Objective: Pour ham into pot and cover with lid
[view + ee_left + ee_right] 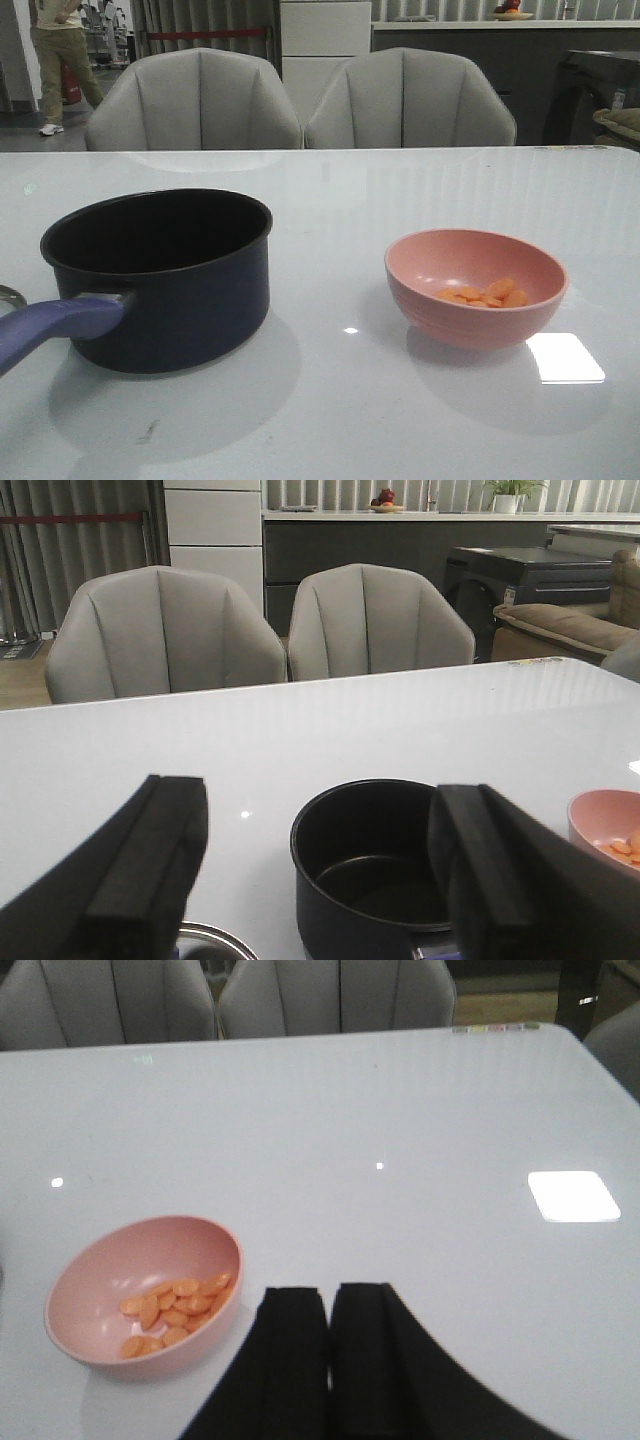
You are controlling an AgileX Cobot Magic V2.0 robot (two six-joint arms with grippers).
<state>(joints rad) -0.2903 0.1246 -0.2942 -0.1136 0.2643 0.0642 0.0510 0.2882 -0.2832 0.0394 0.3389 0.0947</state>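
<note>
Pot [160, 280]: handle cropped at 8 o'clock. Ham [485, 294]: in pink bowl [475, 288]. Lid [205, 942]: only rim sliver visible. Left gripper [320, 880] released; right gripper [329, 1360] nearly closed, empty.

The tabletop [330, 200] under my hands is smooth, glossy white, mirroring the chairs and ceiling lights. At about nine o'clock from the bowl [475, 288], the pot [160, 275] shows a dark navy outside with a soft sheen and a matt black inside; its handle [55, 330] looks like smooth purple-blue plastic. The bowl is matt pink, plastic-looking, faintly ribbed below. The ham [175, 1310] in it looks smooth and slightly moist. My left hand [320, 880] and right hand [330, 1360] carry matt black, rubbery fingers. The chairs [300, 100] at twelve o'clock wear grey padded upholstery.
</note>
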